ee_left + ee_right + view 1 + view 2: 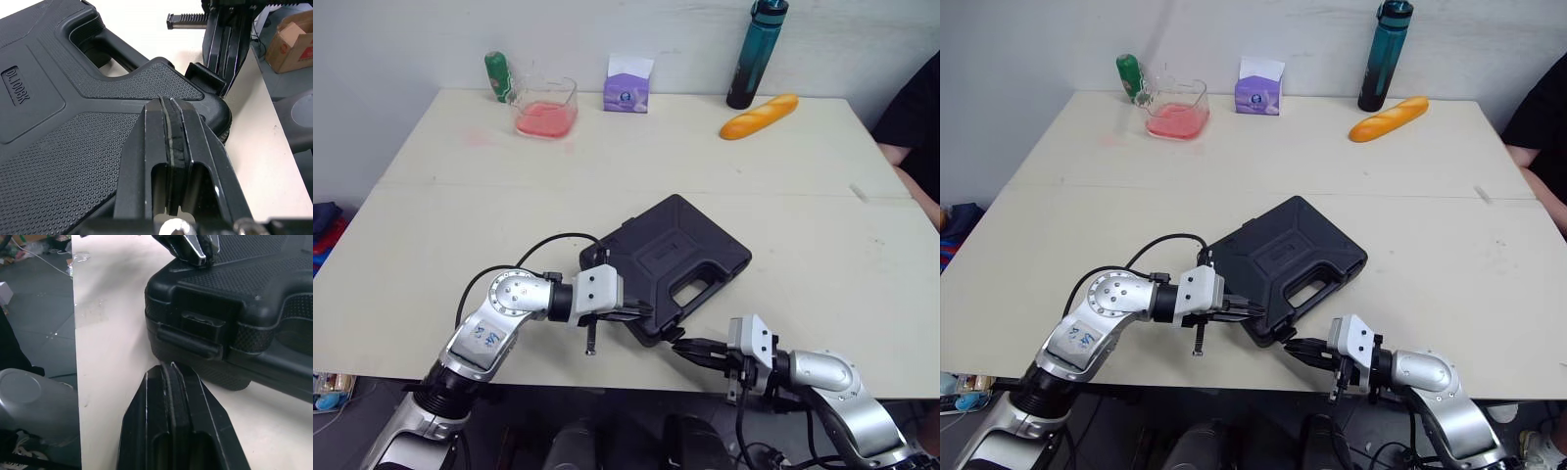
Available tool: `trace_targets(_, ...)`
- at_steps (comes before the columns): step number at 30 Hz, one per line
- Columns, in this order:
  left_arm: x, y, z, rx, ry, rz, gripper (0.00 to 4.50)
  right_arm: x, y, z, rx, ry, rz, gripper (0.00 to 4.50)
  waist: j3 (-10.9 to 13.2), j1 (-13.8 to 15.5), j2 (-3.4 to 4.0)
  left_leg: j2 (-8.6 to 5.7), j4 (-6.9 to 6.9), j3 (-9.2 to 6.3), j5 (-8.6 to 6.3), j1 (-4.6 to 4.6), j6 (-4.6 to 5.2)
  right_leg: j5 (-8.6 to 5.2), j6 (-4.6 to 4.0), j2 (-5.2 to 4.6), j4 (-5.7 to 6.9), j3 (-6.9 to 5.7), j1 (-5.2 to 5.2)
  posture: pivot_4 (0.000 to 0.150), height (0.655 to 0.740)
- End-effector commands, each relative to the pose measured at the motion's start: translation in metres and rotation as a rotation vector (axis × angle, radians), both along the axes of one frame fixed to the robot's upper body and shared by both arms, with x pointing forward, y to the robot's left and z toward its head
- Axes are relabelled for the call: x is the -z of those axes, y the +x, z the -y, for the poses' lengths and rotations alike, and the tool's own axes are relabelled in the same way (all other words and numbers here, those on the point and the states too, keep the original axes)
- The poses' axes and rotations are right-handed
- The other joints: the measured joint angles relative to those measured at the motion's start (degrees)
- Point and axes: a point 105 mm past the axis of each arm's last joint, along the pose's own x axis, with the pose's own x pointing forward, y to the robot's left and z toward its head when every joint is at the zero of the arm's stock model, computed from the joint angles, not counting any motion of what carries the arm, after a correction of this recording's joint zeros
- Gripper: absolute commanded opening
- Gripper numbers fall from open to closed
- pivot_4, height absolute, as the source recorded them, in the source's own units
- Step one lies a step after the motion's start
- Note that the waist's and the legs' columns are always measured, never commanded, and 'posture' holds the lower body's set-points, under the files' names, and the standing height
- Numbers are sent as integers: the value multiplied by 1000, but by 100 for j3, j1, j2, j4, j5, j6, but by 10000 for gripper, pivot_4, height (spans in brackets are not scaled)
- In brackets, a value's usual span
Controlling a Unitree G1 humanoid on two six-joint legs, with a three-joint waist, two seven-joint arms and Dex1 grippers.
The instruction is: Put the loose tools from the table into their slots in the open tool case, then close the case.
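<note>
Near the closed case (671, 257) latch (194, 330) sits the right hand (683, 348).

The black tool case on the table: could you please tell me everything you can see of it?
The tool case is black, hard-looking plastic with a pebbled lid, an embossed label panel and a moulded handle. It lies flat and closed, turned diagonally, near the front edge of the table. A latch sits on its near side. The shut left gripper rests on the lid's near corner; the shut right gripper points at the latch, contact unclear.
</note>
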Motion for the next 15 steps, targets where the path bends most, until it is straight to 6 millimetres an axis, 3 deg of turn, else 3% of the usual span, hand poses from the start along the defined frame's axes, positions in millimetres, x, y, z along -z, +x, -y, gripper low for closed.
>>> trace_targets(1,47,2,-21,-106,162,-145,0,-8,-3,-3,-26,22,32,350,-1,-1,0,0,0,0,0,1,0,0,0,0,0,0,0,1500,7400)
trace_targets(15,51,1,-18,-105,175,-157,0,-19,3,-1,-28,32,79,350,-4,3,-1,1,-1,2,-2,6,-2,0,0,-3,0,20,2,1500,7400)
